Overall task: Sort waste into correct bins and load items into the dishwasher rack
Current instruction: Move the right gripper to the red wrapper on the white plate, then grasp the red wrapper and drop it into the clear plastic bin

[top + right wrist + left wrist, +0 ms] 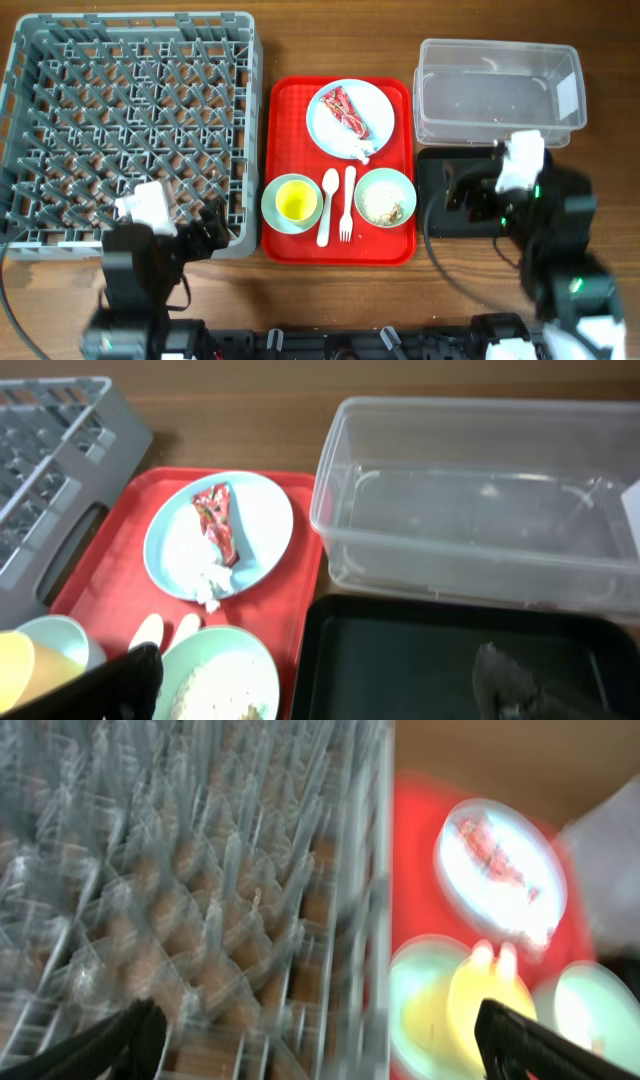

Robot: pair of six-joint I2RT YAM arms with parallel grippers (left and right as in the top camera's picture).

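Ideally, the right claw (320,690), spread empty like the left claw (322,1038), should drop straight over the red wrapper (218,522), pinching it off the plate (262,510) without snagging the tissue (208,582).

The table (340,30) was seen top-down from overhead; wrist views were taken close, tilted forward; red tray (283,130) was shared by all.

Bright even light, faint shadows, rack (200,900) motion-blurred in left wrist view, right wrist view slightly soft
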